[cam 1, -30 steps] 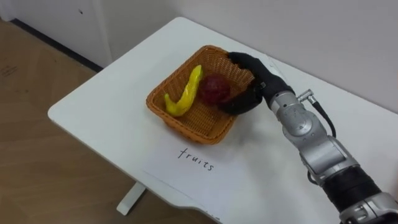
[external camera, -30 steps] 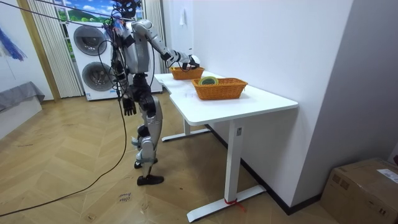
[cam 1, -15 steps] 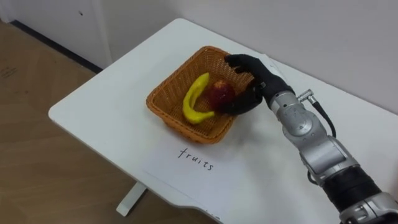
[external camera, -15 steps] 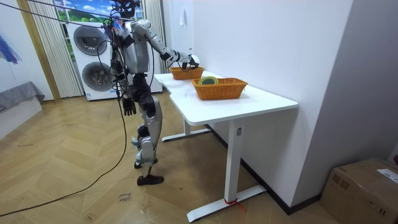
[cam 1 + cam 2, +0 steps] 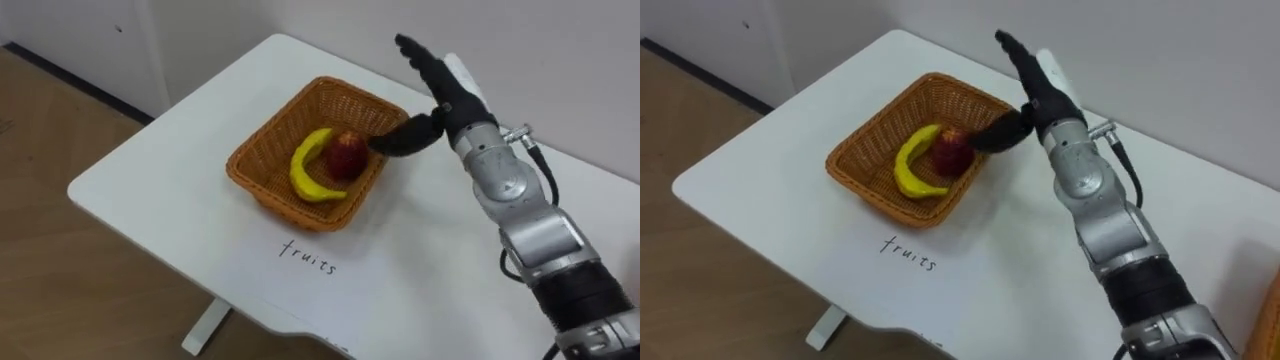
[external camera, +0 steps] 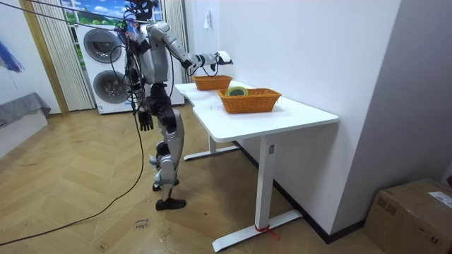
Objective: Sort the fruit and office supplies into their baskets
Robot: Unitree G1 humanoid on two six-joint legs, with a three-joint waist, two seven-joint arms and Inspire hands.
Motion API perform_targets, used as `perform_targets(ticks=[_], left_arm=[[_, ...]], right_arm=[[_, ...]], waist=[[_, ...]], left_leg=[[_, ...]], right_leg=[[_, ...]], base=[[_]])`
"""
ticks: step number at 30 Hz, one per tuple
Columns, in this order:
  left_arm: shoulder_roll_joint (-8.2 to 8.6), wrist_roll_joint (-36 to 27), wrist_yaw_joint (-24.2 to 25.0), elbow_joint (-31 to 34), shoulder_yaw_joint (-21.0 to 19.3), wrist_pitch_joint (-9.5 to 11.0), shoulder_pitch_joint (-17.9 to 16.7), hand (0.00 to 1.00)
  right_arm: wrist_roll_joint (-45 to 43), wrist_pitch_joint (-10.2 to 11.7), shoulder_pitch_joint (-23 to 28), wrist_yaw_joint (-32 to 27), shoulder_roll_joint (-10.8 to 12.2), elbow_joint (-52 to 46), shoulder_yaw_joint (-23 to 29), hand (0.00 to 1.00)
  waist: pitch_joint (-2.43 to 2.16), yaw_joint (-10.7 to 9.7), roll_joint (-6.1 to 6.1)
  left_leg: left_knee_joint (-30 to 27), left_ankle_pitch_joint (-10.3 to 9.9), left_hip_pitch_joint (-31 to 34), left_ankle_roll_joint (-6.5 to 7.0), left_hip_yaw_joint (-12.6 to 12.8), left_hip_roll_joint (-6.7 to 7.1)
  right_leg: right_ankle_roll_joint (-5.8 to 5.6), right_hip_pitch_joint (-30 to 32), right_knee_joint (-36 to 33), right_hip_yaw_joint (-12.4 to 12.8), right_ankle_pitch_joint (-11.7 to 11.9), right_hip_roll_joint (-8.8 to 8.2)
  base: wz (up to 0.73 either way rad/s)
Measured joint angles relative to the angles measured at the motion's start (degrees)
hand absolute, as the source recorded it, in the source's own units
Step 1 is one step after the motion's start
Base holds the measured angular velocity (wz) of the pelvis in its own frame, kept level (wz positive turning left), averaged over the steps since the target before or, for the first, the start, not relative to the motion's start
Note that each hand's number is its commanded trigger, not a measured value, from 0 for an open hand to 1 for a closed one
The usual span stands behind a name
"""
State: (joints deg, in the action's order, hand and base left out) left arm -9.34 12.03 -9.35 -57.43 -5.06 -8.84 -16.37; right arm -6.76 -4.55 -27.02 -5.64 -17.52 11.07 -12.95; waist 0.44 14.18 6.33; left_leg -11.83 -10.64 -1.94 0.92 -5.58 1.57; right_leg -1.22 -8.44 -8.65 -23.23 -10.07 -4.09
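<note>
My right hand [image 5: 448,95] hovers with straight, spread fingers above the far right rim of the fruit basket [image 5: 250,180]. The apple [image 5: 345,155] lies inside, just left of my thumb. The banana [image 5: 308,175] curves round the apple's left side, its long axis running far to near. My left hand [image 6: 146,121] hangs at my side, well away.
</note>
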Motion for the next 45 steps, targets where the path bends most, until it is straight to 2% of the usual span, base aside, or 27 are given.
perform_targets(ticks=[2,7,9,11,15,17,19,20,25,28,31,33,37,39,41,45], left_arm=[[0.4,0.1,0.0,0.2,-1.4,0.7,-0.4,0.0],[0.35,0.0,-0.5,0.1,-3.4,3.4,-0.8,0.0],[0.46,0.0,-0.9,-0.1,-4.3,4.2,-1.0,0.0],[0.57,0.0,-1.3,-0.7,-4.3,4.4,-1.0,0.0],[0.75,-0.1,-1.3,-1.0,-4.3,4.9,-1.9,0.0],[1.01,0.0,-1.4,-1.0,-4.3,5.2,-2.0,0.0],[1.13,-0.1,-1.4,-1.0,-4.3,5.4,-2.4,0.0],[1.14,-0.1,-1.4,-1.0,-4.3,5.4,-2.5,0.0],[1.31,-0.2,-1.7,-1.3,-5.8,6.2,-3.5,0.0],[1.99,-0.5,-3.0,-1.5,-5.9,6.4,-4.0,0.0],[2.02,-1.3,-3.7,-2.2,-6.1,6.4,-3.9,0.0],[1.67,-1.6,-4.0,-2.3,-6.1,6.9,-3.7,0.0],[1.32,-4.7,-4.1,-2.1,-6.0,7.7,-3.8,0.0],[1.32,-6.2,-4.2,-1.7,-6.0,7.7,-3.7,0.0],[1.16,-6.9,-4.4,-1.6,-5.9,8.0,-3.7,0.0],[0.24,-6.9,-4.4,-0.8,-6.2,7.9,-3.5,0.0]], right_arm=[[-0.2,1.5,1.5,-0.7,-0.4,-3.9,2.6,0.0],[3.2,3.7,5.6,-3.6,-1.0,-11.8,8.8,0.0],[5.2,4.5,7.8,-4.3,-1.2,-16.1,11.8,0.0],[7.9,5.2,8.6,-4.5,-1.3,-17.5,14.1,0.0],[9.4,6.1,11.8,-7.2,-1.5,-21.2,18.5,0.0],[9.1,6.8,12.2,-8.7,-1.5,-21.3,20.8,0.0],[9.1,7.1,13.3,-11.0,-1.5,-21.3,23.1,0.0],[9.3,7.2,14.4,-12.6,-1.5,-21.3,24.8,0.0],[9.6,7.7,21.0,-17.5,-1.5,-23.2,31.2,0.0],[10.5,7.9,24.1,-20.2,-1.5,-23.8,34.5,0.0],[13.2,7.9,27.4,-23.9,-1.5,-23.7,38.7,0.0],[17.4,8.2,29.9,-27.3,-1.5,-23.7,41.5,0.0],[22.3,8.6,33.1,-32.1,-1.5,-23.3,44.0,0.0],[28.4,9.2,35.7,-34.5,-1.5,-22.7,46.0,0.0],[33.6,10.0,36.4,-36.3,-1.3,-20.3,47.1,0.0],[44.4,10.5,38.5,-38.6,-0.5,-9.8,50.7,0.0]], waist=[[-0.07,-0.3,-0.25],[-0.27,-3.1,-0.8],[-0.46,-4.8,-1.08],[-0.39,-6.4,-1.46],[-0.61,-9.2,-2.57],[-0.76,-10.5,-2.49],[-0.72,-10.9,-2.83],[-0.71,-11.7,-2.88],[-0.75,-14.1,-2.88],[-0.56,-16.1,-2.72],[-0.77,-18.0,-2.39],[-0.78,-19.0,-1.94],[-0.76,-20.3,-1.39],[-0.64,-21.3,-1.24],[-0.52,-22.2,-1.06],[-0.78,-23.1,-0.87]], left_leg=[[0.1,0.0,-0.2,0.02,1.0,-0.14],[0.7,0.0,-0.7,0.02,2.4,-0.43],[1.0,0.0,-0.9,0.01,3.5,-0.77],[1.1,0.0,-1.5,0.01,4.1,-0.84],[1.7,-0.1,-2.9,0.03,5.9,-1.13],[1.8,-0.1,-2.8,0.04,6.9,-1.26],[1.8,-0.1,-3.0,0.04,7.7,-1.44],[1.9,-0.1,-3.3,0.04,8.0,-1.52],[2.2,-0.2,-3.8,-0.17,9.5,-2.04],[2.3,-0.2,-3.6,-0.16,10.7,-2.05],[2.5,-0.2,-3.8,-0.07,11.8,-2.1],[2.8,-0.3,-3.9,-0.06,12.8,-2.25],[3.3,-0.6,-4.2,-0.34,14.9,-2.81],[3.3,-0.9,-4.5,-0.5,15.2,-3.0],[3.2,-1.1,-4.3,-0.55,15.2,-3.07],[3.3,-1.2,-3.8,-0.62,15.1,-3.19]], right_leg=[[0.0,0.2,0.0,1.0,0.0,-0.01],[-0.01,0.4,-0.2,2.4,0.0,0.09],[0.09,0.7,-0.3,3.8,0.1,0.31],[0.14,0.5,-0.3,4.8,0.1,0.43],[0.15,0.7,-1.1,7.4,0.1,0.62],[0.27,1.3,-1.3,8.1,0.2,0.67],[0.3,1.5,-1.4,8.9,0.4,0.84],[0.31,1.4,-1.5,9.1,0.4,0.89],[0.32,2.0,-2.0,10.7,0.4,1.29],[0.34,3.1,-2.0,12.1,0.4,1.38],[0.34,3.7,-1.9,13.2,0.4,1.51],[0.36,3.9,-2.1,14.6,0.4,1.75],[0.61,4.7,-2.0,17.0,0.7,2.55],[0.65,4.6,-1.9,17.1,0.7,2.8],[0.66,4.6,-1.6,17.1,0.7,2.89],[0.8,4.7,-1.0,17.1,0.8,3.07]], base=[[-0.16],[-0.17],[-0.24],[-0.19],[-0.25],[-0.25],[-0.23],[-0.1],[-0.16],[-0.24],[-0.18],[-0.24],[-0.3],[-0.11],[0.0],[0.01]])
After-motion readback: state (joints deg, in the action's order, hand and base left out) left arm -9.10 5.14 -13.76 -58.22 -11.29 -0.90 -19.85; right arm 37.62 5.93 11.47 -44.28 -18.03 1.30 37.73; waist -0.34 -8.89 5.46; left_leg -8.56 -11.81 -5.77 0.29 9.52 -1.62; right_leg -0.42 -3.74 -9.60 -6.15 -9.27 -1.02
